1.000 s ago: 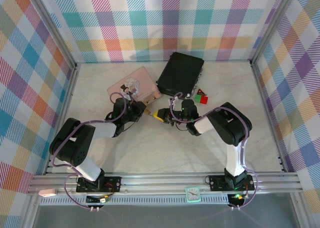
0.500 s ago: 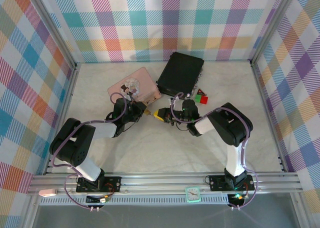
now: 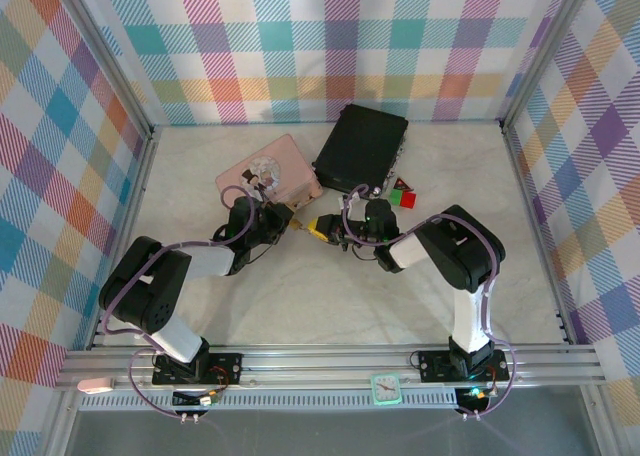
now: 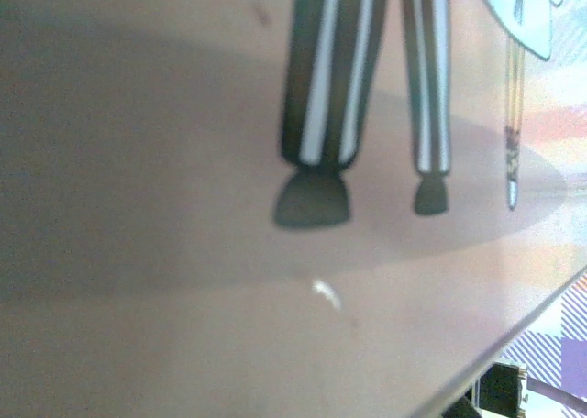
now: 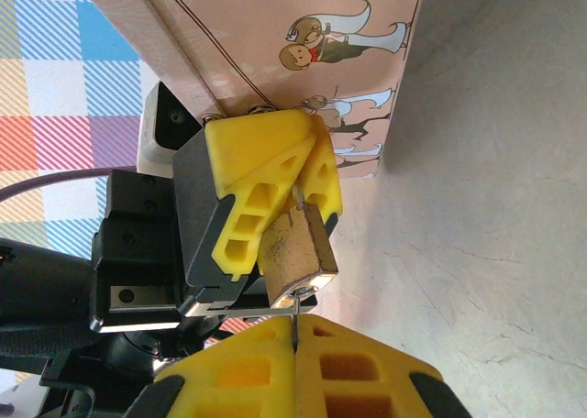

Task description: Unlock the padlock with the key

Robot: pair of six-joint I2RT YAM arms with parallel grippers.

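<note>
Little has moved in the last second. The left gripper (image 3: 284,216) and the right gripper (image 3: 319,225) still meet tip to tip just in front of the pink tin (image 3: 265,171), with the right one's yellow tip perhaps a shade nearer the tin than before.

From the right wrist you can see the padlock (image 5: 292,258) hanging above the counter (image 3: 330,296). The left gripper's two yellow fingers (image 5: 257,184) are closed over its top end, and the brass body sticks out below them, slightly tilted. A thin silver line between those fingers looks like the shackle, though I cannot tell whether it is seated or sprung.

The right gripper's fingers (image 5: 367,368) are pressed flat together with only a hairline seam between them. The slim blade of the key (image 5: 295,315) comes straight out of that seam, while its head is hidden between the pads. The blade's tip sits at the underside of the padlock body, right at the keyhole end. How far it has gone in I cannot make out.

The tin's cartoon-printed side stands close behind the padlock. The left wrist camera is hard up against that printed pink surface, and its picture is blurred. A black case (image 3: 362,148) lies at the back of the counter, with red and green blocks (image 3: 402,194) just beside it, well clear of the grippers.
</note>
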